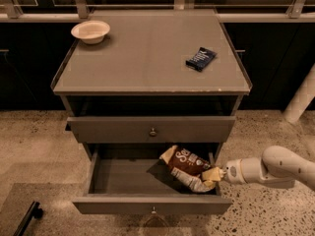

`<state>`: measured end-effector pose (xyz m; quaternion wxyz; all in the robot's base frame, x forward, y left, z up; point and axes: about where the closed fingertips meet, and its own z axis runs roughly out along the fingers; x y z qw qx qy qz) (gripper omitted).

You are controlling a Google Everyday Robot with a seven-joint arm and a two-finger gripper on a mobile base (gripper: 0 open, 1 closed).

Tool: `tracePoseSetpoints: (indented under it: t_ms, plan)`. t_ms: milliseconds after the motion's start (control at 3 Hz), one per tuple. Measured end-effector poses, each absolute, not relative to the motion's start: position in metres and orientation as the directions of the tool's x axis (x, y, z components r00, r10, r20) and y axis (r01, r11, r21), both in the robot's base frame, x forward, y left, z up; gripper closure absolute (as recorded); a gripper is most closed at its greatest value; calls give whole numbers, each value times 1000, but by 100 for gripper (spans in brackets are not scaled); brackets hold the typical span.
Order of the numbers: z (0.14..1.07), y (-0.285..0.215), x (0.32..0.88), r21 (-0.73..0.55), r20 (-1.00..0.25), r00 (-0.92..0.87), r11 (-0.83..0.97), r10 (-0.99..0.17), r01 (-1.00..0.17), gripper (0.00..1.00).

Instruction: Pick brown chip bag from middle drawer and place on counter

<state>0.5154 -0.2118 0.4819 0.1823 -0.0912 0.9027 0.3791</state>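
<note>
Below the grey worktop (147,58), my gripper (220,173) meets the right end of the brown chip bag (187,162), light and crinkly; whether clamped, I cannot tell.

The counter (147,58) is matt and smooth; the brown chip bag (187,163) crinkly, faintly glossy; the gripper (219,173), lower right of the frame, smooth pale plastic.
</note>
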Motion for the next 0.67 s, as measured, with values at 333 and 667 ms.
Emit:
tracePoseSetpoints:
  t_ms: [333, 667]
  plan:
    - [482, -212, 515, 651, -398, -917, 696, -27, -303, 58]
    - [482, -212, 515, 651, -398, -917, 696, -27, -303, 35]
